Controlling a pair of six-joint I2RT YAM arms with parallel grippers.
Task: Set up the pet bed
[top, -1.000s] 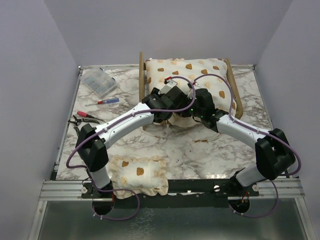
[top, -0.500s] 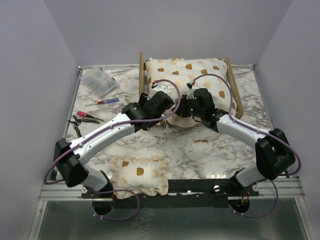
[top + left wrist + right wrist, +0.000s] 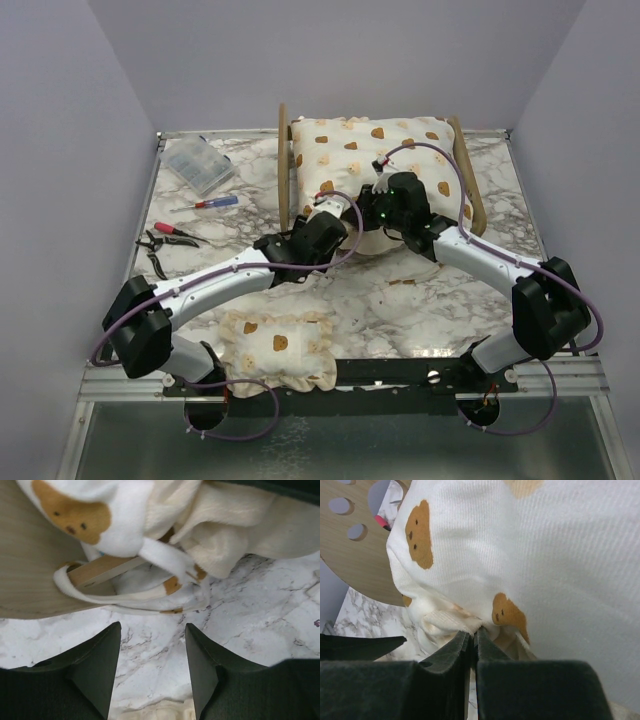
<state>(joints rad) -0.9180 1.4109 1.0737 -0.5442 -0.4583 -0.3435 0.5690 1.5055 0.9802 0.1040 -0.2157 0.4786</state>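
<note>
Got the left gripper spread apart with nothing in it, hanging low over bare table. Straight ahead of its fingertips and just past them: the near corner of the pet bed, with the cushion slumping over the rail and a loose white strap drooping to the marble. Not touching any of it, as far as visible.

Over on the other side, looks like the right gripper clamped tight on the cushion's frill, right at its tips, with the paw-print headboard up and to its left.

Seen from above, bed lying ahead of both grippers, long axis running crosswise to them, headboard end toward the left arm. So probably a job for the left one next, being nearer that drooping corner: forward and slightly up to catch fabric, not wood. Can't judge the cushion's seating inside the frame. Spare pillow lying back behind both, near the arm bases.
</note>
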